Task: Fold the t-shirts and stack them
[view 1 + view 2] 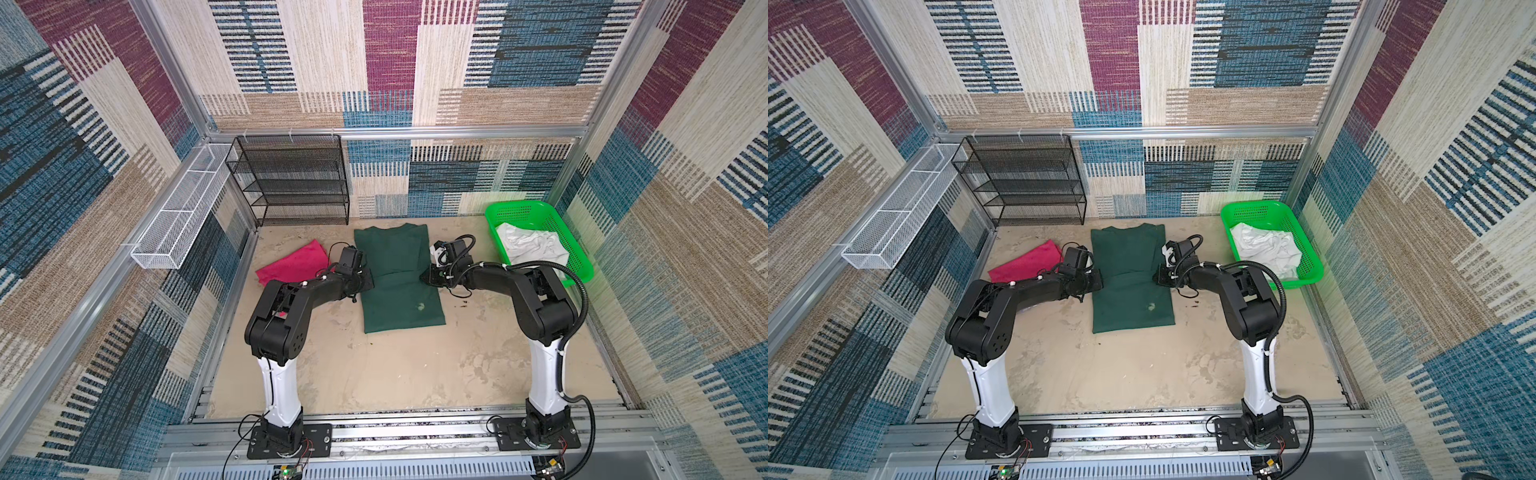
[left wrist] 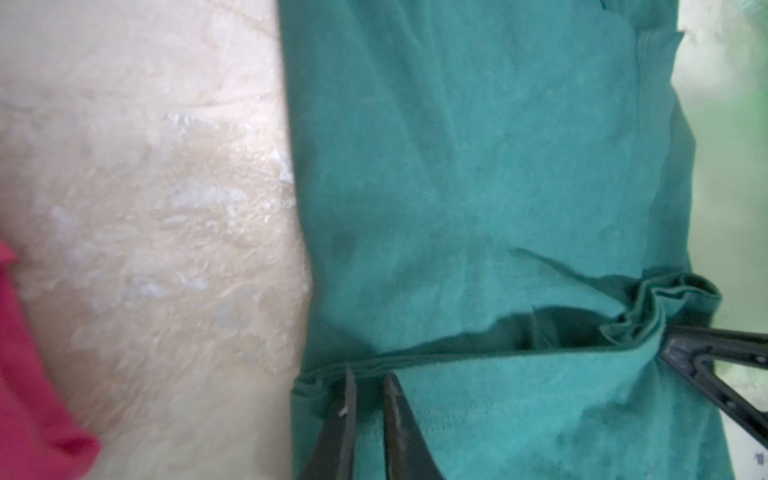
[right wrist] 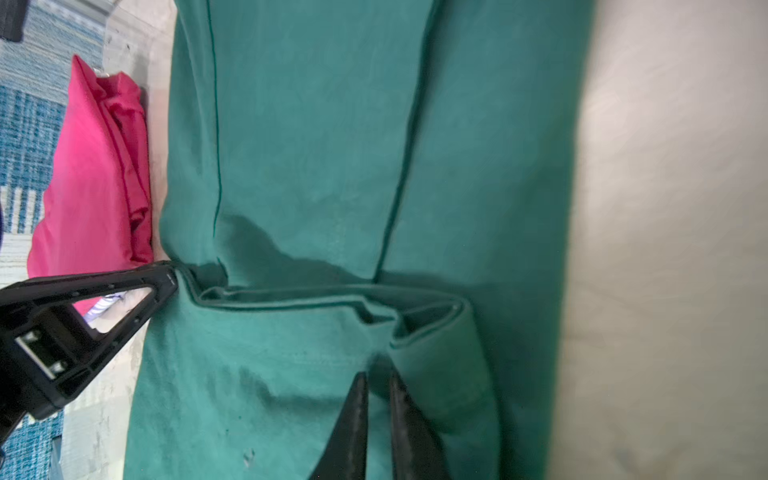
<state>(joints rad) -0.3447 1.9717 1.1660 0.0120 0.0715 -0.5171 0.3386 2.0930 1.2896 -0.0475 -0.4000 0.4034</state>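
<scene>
Top views: you see the dark green t-shirt (image 1: 399, 307) lying as a long folded strip in the middle of the tabletop (image 1: 395, 374), running from the near side toward the back wall.
Left gripper: your left gripper (image 1: 367, 281) sits low at the strip's left edge, about halfway along it.
Right gripper: your right gripper (image 1: 424, 277) meets the opposite edge, facing the left one across the shirt.
Left wrist view: the jaws stand almost together with green cloth in the narrow gap, pinching the shirt's folded edge.
Right wrist view: the jaws are likewise nearly pressed together on a raised fold of the same shirt.
Fold: between your two grippers a ridge of cloth crosses the shirt's width, bunched where the right gripper bites.
Pink t-shirt: the pink t-shirt (image 1: 291, 264) lies folded on the tabletop just left of the green one, with bare tabletop between them.
Basket: the bright green lattice basket (image 1: 519, 205) at the back right holds crumpled white cloth (image 1: 532, 245).
Back wall: a black mesh rack (image 1: 291, 178) stands at the left.
</scene>
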